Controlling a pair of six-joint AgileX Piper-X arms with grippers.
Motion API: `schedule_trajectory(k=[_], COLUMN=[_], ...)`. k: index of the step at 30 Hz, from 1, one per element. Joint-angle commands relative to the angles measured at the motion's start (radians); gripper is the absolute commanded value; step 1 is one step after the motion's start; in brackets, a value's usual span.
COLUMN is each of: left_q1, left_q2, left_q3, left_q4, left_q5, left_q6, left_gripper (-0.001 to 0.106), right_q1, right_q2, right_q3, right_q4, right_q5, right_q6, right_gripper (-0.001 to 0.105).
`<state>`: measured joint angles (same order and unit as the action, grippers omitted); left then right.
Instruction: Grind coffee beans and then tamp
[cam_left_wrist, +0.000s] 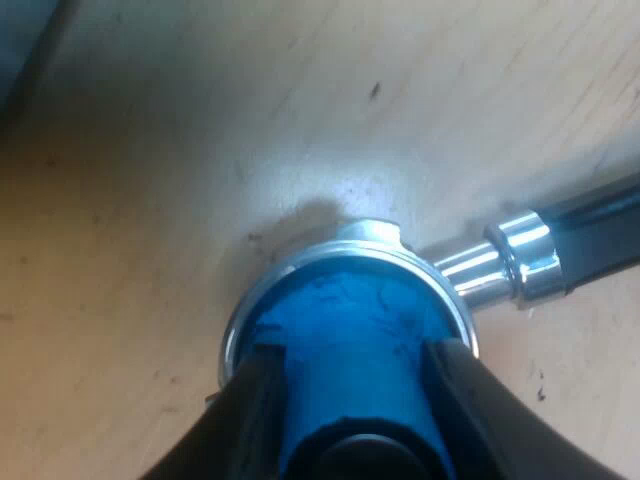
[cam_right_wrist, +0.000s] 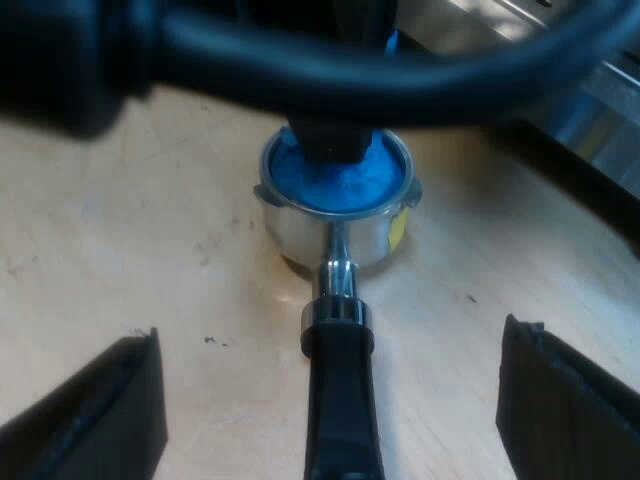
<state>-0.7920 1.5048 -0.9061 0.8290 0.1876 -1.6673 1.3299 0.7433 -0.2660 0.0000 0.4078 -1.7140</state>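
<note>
Left wrist view: pale wood bench (cam_left_wrist: 150, 150), grain visible, small dark specks and a few scuffs, soft glare patch just past the metal holder (cam_left_wrist: 350, 240). Holder basket round, polished metal rim with a small lug. A shiny stepped neck leads to the dark handle (cam_left_wrist: 600, 225). Blue tamper (cam_left_wrist: 340, 310) sits inside the basket, matte, surface slightly mottled, filling nearly the whole rim. Left end effector (cam_left_wrist: 355, 350) pinches the tamper, one black finger on each side of the blue body.

Right wrist view: same bench (cam_right_wrist: 150, 230), light wood with a few dark crumbs near the handle (cam_right_wrist: 340, 400). Shiny metal housing (cam_right_wrist: 590, 120) with a dark lower edge stands beyond the holder (cam_right_wrist: 330, 235). Basket wall is smooth, cylindrical and reflective, with a small yellow patch (cam_right_wrist: 398, 228) on one side. The tamper (cam_right_wrist: 340, 185) fills the basket top, the left end effector (cam_right_wrist: 325, 140) directly on it.

Holder rests on the bench with the basket opening up. Its long axis lies flat along the bench, and the handle points straight back toward the right end effector (cam_right_wrist: 330, 335). Tamper stands upright in the basket, square to the handle line. Right end effector is spread wide, fingers (cam_right_wrist: 110, 410) on either side of the handle, clear of it, holding nothing.
</note>
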Motion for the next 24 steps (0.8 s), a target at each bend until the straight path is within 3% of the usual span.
schedule_trajectory(k=[1, 12, 19, 24], left_q1=[-0.004, -0.004, -0.004, -0.004], left_q2=[0.028, 0.028, 0.026, 0.006], left_q3=[0.058, 0.234, 0.223, 0.130], left_q4=[-0.006, -0.063, -0.052, -0.018], left_q5=[-0.008, -0.012, -0.012, -0.012], left_q6=[-0.009, -0.009, -0.009, -0.009], left_gripper=[0.000, 0.000, 0.000, 0.000], right_q1=[0.001, 0.001, 0.001, 0.001], right_q2=[-0.004, -0.004, -0.004, -0.004], right_q3=[0.001, 0.001, 0.001, 0.001], right_q4=[-0.012, -0.012, -0.012, -0.012], right_q5=[0.006, 0.006, 0.006, 0.006], right_q6=[-0.011, -0.011, -0.011, -0.011], right_gripper=[0.071, 0.071, 0.071, 0.071])
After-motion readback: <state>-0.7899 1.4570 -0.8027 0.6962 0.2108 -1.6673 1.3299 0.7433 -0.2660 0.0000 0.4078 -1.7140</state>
